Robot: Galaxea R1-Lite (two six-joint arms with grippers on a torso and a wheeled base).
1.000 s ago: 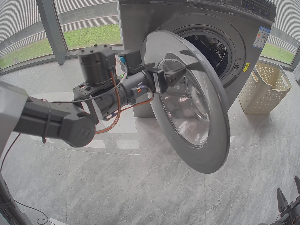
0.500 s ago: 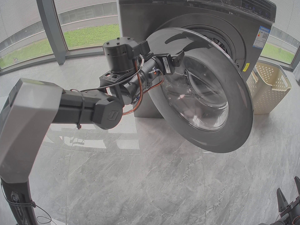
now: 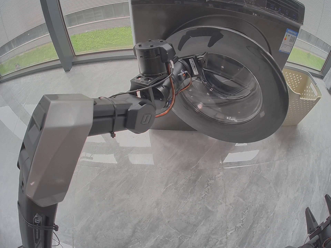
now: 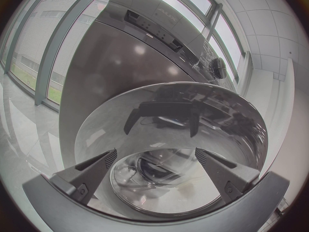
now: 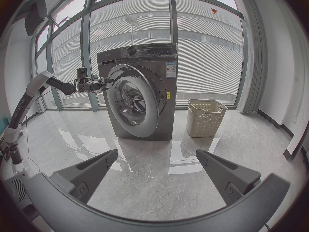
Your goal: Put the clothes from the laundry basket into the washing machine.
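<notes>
Grey washing machine (image 3: 151,18), door (image 3: 227,86) ajar; cream laundry basket (image 3: 304,95) beside

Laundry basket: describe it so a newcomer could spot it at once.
Find the grey washing machine before the windows. The laundry basket stands on the floor beside it, on the robot's right. It alone is cream, with perforated walls and an open top.
</notes>
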